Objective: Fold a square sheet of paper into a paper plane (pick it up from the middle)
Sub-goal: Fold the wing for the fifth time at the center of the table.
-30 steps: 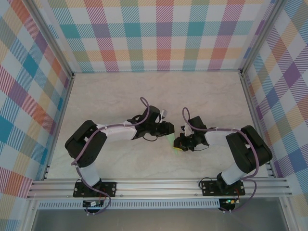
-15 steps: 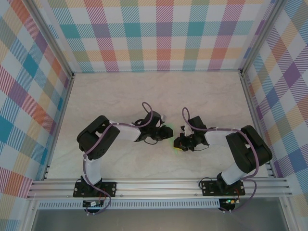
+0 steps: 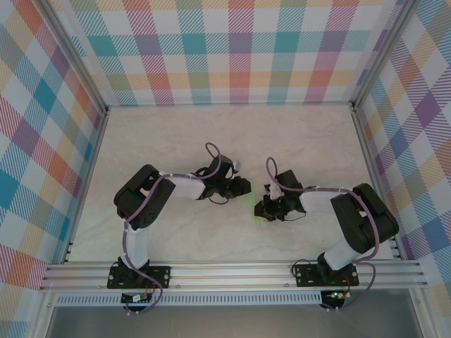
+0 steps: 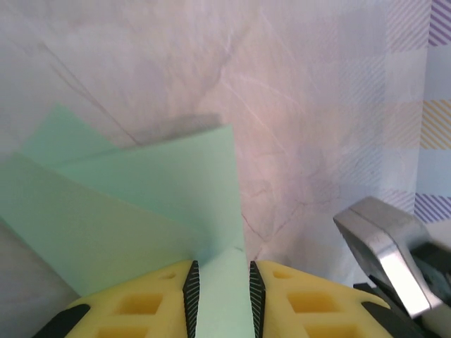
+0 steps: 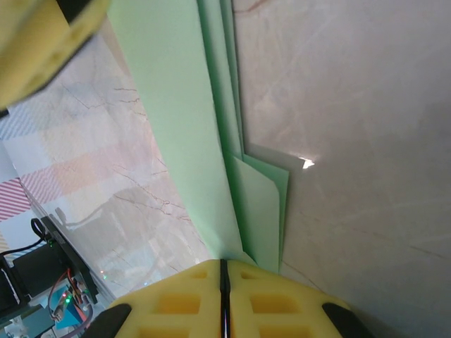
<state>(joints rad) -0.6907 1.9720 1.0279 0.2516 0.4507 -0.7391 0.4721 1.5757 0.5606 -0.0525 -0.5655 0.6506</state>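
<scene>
The paper plane [image 3: 255,205] is a small mint-green folded piece between the two grippers at the middle of the table. In the left wrist view its folded layers [image 4: 141,204] fan out to the left, and one strip runs back between the yellow fingers [image 4: 296,296]. My left gripper [image 4: 220,289] is partly open around that strip, not clamped on it. In the right wrist view the plane [image 5: 183,105] stretches away as long stacked folds. My right gripper [image 5: 223,267] is shut tight on its near edge. In the top view the left gripper [image 3: 244,187] and the right gripper [image 3: 262,209] almost meet.
Plaid walls [image 3: 239,49] enclose the pale marble table [image 3: 303,141] on three sides. An aluminium rail [image 3: 232,274] runs along the near edge by the arm bases. A silver metal part [image 4: 384,243] sits close on the right of the left gripper.
The left arm's elbow has swung to the right and its gripper has shifted slightly back. The right arm and the paper stay where they were.
</scene>
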